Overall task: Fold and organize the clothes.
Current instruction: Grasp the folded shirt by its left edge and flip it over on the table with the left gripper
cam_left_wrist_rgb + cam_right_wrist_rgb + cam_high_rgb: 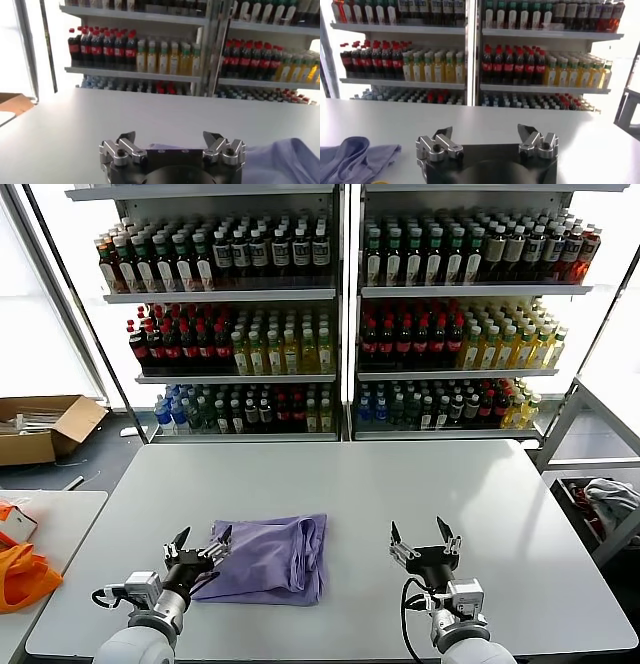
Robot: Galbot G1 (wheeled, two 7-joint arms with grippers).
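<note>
Head view: left pincer beside clothes

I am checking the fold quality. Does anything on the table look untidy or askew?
Yes, slightly. The lavender T-shirt is folded but uneven: its near left corner sticks out beside the open left gripper, and ridges bunch along its right side. The open right gripper holds nothing.

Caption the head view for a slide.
Folded lavender T-shirt on the table, left pincer open beside it.
</note>
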